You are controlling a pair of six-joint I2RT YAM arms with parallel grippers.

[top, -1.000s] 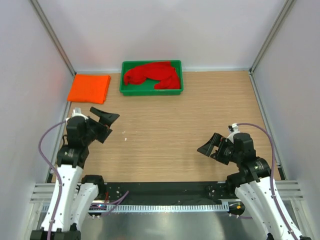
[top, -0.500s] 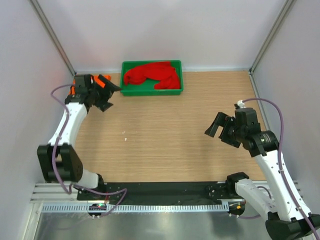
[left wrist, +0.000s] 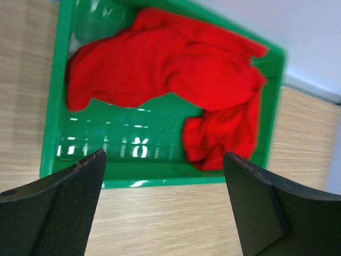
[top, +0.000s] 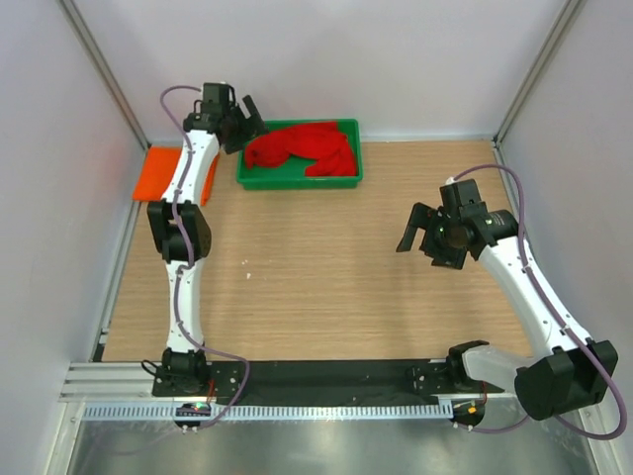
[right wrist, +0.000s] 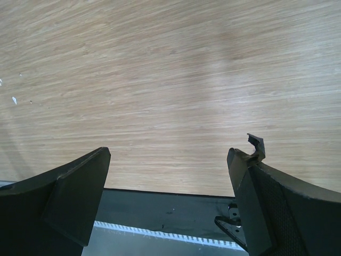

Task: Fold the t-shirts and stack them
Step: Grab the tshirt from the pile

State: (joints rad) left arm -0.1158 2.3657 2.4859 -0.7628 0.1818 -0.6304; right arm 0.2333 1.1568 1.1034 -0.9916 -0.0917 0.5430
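The red t-shirt [top: 302, 146] lies crumpled in the green tray [top: 297, 180] at the back of the table. It covers part of the tray in the left wrist view [left wrist: 170, 69]. The orange t-shirt [top: 156, 174] lies folded flat at the back left, partly hidden behind my left arm. My left gripper [top: 254, 121] is open and empty, held above the tray's left end; in its wrist view [left wrist: 165, 208] it hangs over the tray's near rim. My right gripper [top: 419, 243] is open and empty above bare wood on the right, and its wrist view [right wrist: 168, 202] shows the table and the black strip and white toothed rail at its near edge.
Grey walls with metal posts close in the left, back and right sides. A black base strip [right wrist: 160, 213] runs along the near edge of the table [top: 326, 277]. A small white speck [top: 247, 262] lies on the wood.
My left arm has stretched from the table's left side, past the orange shirt, to the tray's left end. My right gripper has risen and moved slightly farther from the near edge. Both stay open.
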